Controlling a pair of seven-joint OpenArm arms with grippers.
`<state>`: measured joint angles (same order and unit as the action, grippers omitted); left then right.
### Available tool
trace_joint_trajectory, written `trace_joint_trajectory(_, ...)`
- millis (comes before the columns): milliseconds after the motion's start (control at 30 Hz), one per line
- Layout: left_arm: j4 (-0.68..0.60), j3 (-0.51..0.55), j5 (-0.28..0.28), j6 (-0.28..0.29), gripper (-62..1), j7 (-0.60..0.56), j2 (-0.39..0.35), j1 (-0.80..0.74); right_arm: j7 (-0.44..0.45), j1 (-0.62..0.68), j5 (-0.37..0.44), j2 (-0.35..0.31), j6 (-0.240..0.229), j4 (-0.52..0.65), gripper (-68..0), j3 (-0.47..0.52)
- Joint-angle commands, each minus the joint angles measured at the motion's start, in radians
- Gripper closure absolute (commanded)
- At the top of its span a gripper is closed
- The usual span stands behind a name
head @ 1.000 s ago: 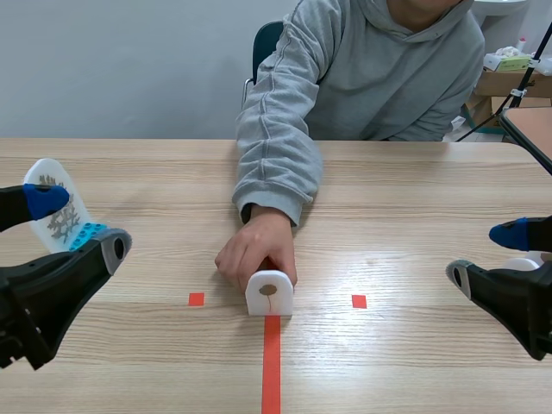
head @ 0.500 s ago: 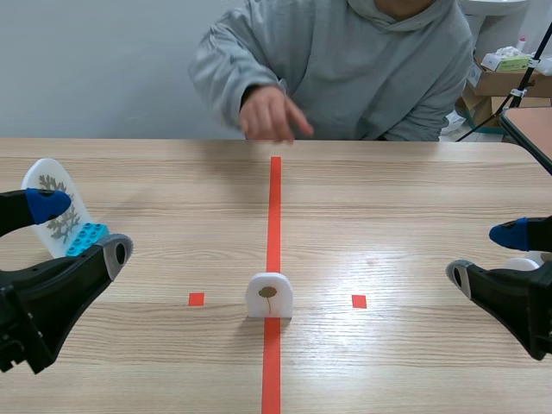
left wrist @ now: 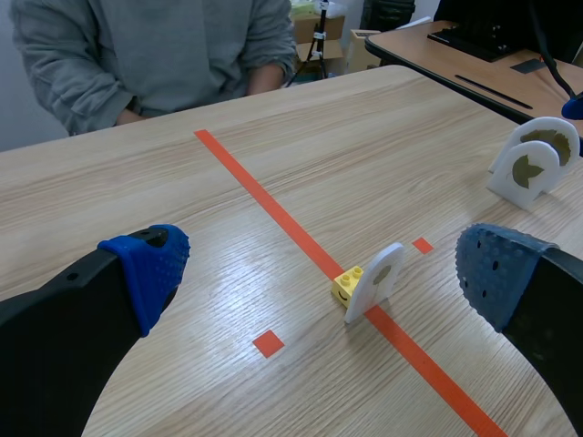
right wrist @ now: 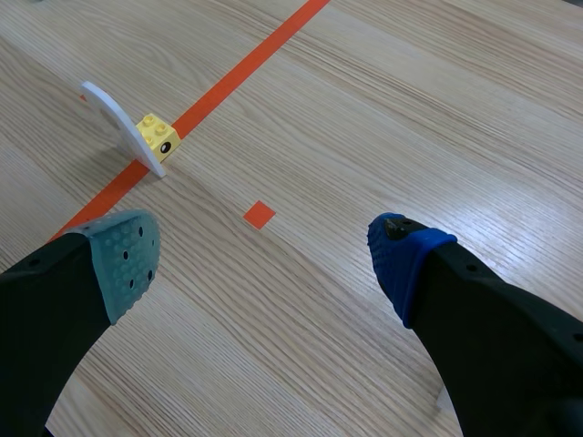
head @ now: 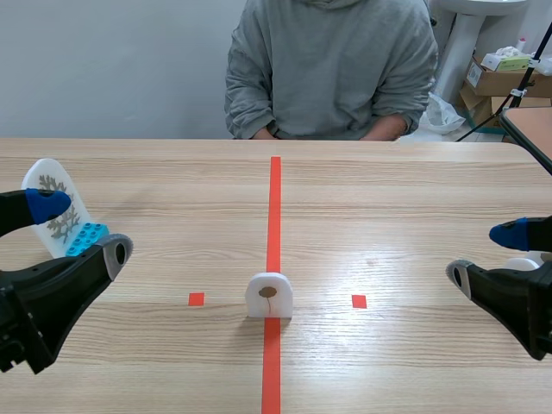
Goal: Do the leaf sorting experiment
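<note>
On the orange-red tape line (head: 275,216) at 6 o'clock, freed of the grey-sweatered person's (head: 332,69) hand: white arched plastic card with brown leaf (head: 269,294). Sortable now; left gripper (head: 82,226), right gripper (head: 485,254) wide, empty.

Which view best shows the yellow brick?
Right wrist view: the yellow brick shows studs and side against its white card. Left wrist view shows it partly covered; scene view hides it behind the card.

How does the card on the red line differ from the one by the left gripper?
The centre card shows a brown leaf; the left card a grey branching one. The centre card has a yellow brick at its foot, the left card a blue brick. Both are white arches.
</note>
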<state>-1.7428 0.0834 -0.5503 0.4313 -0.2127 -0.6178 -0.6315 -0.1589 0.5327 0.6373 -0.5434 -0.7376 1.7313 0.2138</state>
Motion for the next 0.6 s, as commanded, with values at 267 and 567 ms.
trace_joint_trajectory(267, -0.010, -0.004, -0.008, 0.006, -62.3, -0.014, 0.008, 0.003, 0.019, -0.004, 0.015, -0.010, -0.008, -0.001, -46.9, 0.005)
trace_joint_trajectory(567, -0.010, -0.004, -0.008, 0.006, -62.3, -0.014, 0.008, 0.003, 0.014, -0.016, 0.014, -0.010, -0.008, -0.001, -46.9, 0.005)
